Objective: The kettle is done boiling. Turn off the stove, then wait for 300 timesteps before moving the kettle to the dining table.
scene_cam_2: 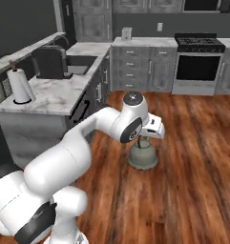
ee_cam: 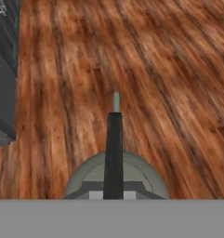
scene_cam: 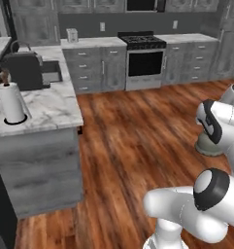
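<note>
You are carrying the kettle [scene_cam_2: 143, 156] over the wood floor [scene_cam_2: 193, 143], gripper [scene_cam_2: 144, 138] clenched on its dark handle [ee_cam: 114, 153]; the stove [scene_cam_2: 198, 62] is standing well behind, table delivery remaining.

White arm bent at the elbow, wrist turned downward, pincer [scene_cam_2: 144, 139] closed, held above the floor
</note>
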